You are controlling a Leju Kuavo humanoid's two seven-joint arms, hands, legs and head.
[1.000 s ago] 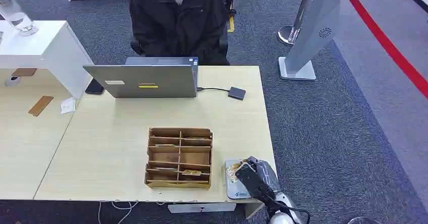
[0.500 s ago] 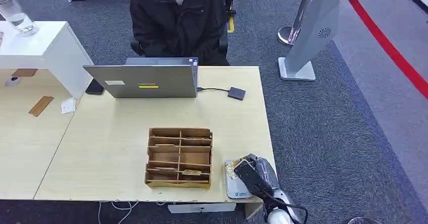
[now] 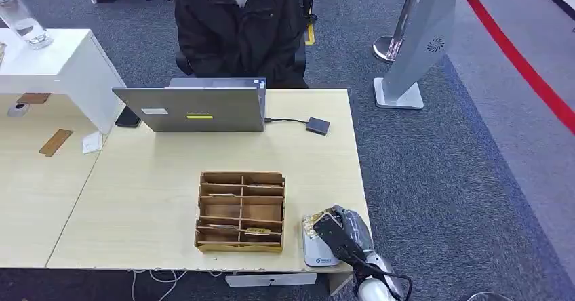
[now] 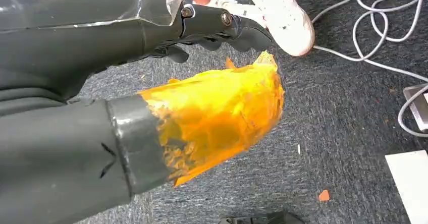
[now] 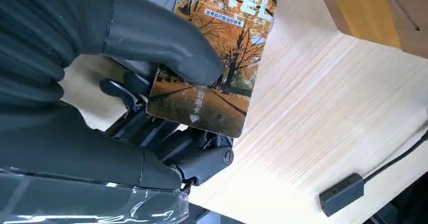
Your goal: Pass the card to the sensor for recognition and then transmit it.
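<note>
We are holding the card (image 5: 214, 62) pinched between thumb and fingers of the right hand (image 3: 337, 232) over the sensor (image 3: 313, 250) beside the wooden organizer (image 3: 241, 211), judging recognition underway, with handover to the person (image 3: 237, 26) next, while the left hand (image 4: 212, 27) is hanging with fingers extended, grasping nothing.

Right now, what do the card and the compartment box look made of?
Card: likely glossy printed plastic; stiff flat edge, autumn photo print, held by the right hand. Compartment box: seemingly thin unfinished wood or fibreboard; matte brown, slotted dividers.
</note>
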